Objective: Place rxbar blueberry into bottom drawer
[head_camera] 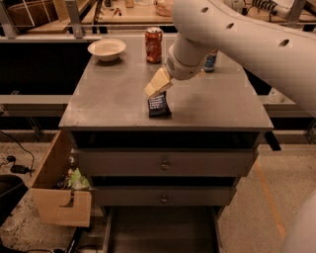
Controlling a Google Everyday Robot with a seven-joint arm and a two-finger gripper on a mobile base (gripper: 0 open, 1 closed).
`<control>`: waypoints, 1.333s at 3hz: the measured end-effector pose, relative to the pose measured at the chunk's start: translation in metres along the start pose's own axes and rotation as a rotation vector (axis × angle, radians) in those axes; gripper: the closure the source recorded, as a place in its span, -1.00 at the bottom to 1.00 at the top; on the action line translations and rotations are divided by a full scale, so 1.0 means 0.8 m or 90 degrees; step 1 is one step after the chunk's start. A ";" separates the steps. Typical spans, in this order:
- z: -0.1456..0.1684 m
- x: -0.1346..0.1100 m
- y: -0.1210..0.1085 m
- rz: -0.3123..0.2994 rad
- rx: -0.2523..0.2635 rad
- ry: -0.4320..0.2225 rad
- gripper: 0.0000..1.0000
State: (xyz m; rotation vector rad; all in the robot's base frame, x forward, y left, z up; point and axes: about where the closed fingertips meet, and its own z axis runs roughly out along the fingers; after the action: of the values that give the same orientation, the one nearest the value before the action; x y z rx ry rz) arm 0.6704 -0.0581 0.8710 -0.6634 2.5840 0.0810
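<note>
The grey metal bench [113, 99] stood on a speckled concrete floor [247, 207], with a cluttered wooden worktop [123, 15] behind it. At the back of the bench top sat a white bowl [106, 48] and, just right of it, a red soda can [154, 44]. A blue-silver can [210, 62] stood further right, partly hidden by the arm.

Under the top, the two knobbed drawers [163, 162] were closed. The bottom drawer [163, 232] below them was pulled out, its dark tray facing up. A tan cardboard box [59, 197] leaned against the bench's left side, with crumpled green packaging [79, 180] inside it. A black cable [19, 148] trailed over the floor at far left.

The rxbar blueberry [159, 105] lay flat on the bench top near the front edge, roughly mid-width, well apart from the bowl and cans.

The white arm [237, 34] reached in from the upper right and angled down and leftward across the bench. Its tan pincer [153, 89] pointed down-left, with its tip over the bar's rear end. The angle left contact with the wrapper uncertain. The pincer was wide open.
</note>
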 end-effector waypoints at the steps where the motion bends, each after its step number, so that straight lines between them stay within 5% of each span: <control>1: 0.017 -0.007 0.008 0.015 0.011 0.028 -1.00; 4: 0.053 0.041 0.011 0.054 0.016 0.121 -1.00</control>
State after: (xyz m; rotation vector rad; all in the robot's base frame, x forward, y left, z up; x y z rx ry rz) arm 0.6590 -0.0575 0.8179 -0.5773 2.7908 0.0136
